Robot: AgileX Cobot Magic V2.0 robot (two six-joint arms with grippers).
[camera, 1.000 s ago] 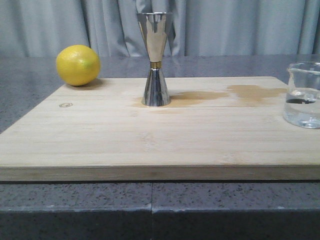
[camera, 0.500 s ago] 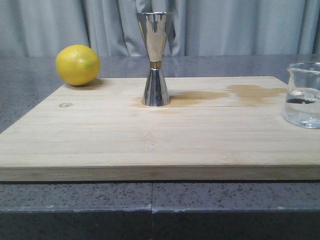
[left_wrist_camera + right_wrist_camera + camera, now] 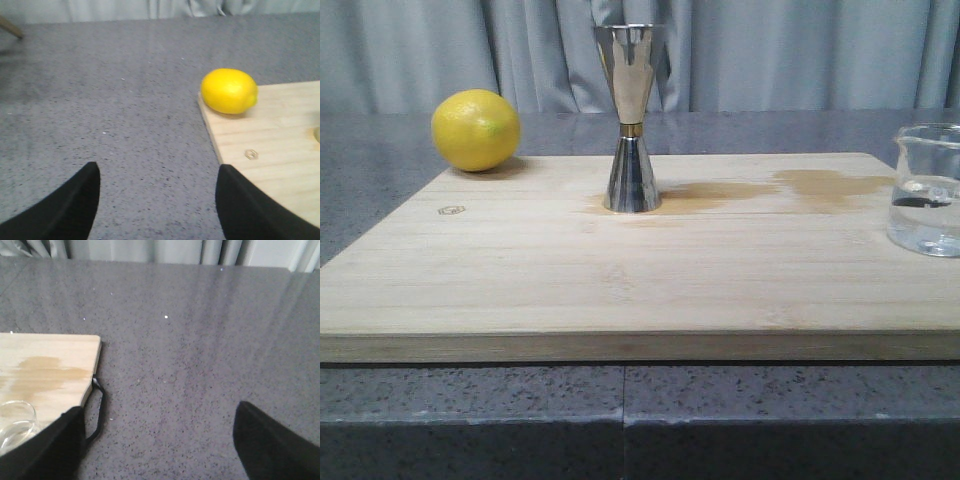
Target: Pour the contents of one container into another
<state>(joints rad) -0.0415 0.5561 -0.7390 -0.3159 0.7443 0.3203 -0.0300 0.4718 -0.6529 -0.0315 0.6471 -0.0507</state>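
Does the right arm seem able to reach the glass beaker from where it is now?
Probably yes. The right gripper is open over bare table beside the board, and the glass beaker stands at the board's right edge with nothing near it. The jigger is well away.

Left gripper [image 3: 157, 200]: two black fingers [image 3: 75, 205] spread wide apart, nothing between them, hanging over speckled grey countertop [image 3: 110, 110]. Yellow lemon [image 3: 229, 91] sits at the corner of a pale wooden board [image 3: 270, 150], overhanging its edge. Small hexagonal mark [image 3: 251, 154] stamped on board near that corner. Grey curtain [image 3: 125, 7] behind.
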